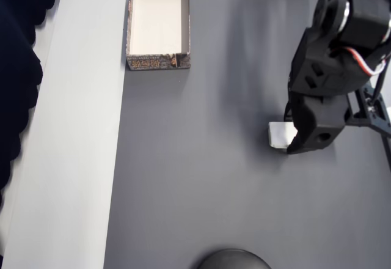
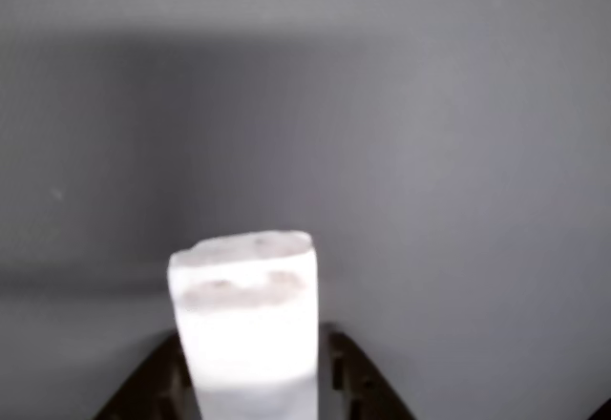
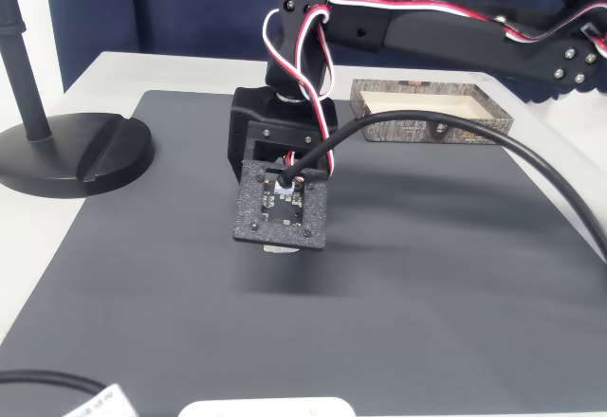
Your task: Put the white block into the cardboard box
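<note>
The white block sits between my gripper's black fingers at the right of the dark mat in the overhead view. In the wrist view the white block stands upright in the lower centre, with a dark finger pressed at each side. My gripper is shut on it. In the fixed view a sliver of the white block peeks out under the wrist's camera plate, seemingly just above the mat with a shadow below. The cardboard box lies open and empty at the top left, far from the gripper, and the cardboard box shows behind the arm.
A dark grey mat covers most of the table, with a white table strip along its left. A black round stand base with a pole sits at the mat's corner. Dark blue cloth hangs at the left edge.
</note>
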Available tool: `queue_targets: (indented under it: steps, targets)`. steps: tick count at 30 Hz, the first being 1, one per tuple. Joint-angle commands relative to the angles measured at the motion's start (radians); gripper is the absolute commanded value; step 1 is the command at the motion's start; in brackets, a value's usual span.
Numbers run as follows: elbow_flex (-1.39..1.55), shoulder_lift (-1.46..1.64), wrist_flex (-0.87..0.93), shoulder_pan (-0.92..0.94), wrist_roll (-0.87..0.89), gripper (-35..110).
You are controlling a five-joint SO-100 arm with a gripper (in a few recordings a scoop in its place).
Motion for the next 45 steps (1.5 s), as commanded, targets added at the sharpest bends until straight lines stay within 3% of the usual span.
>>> queue_targets:
  steps: [1,10,22,31,45]
  targets:
    - [-0.055,0.005,-0.014,-0.009,0.000,16]
    - [-0.052,0.002,-0.009,-0.012,-0.011,2]
    - [-0.037,0.041,-0.008,-0.014,-0.032,0]
    - [0.117,0.267,-0.003,0.029,-0.091,0]
    - [0.353,0.541,0.034,0.066,-0.305,0]
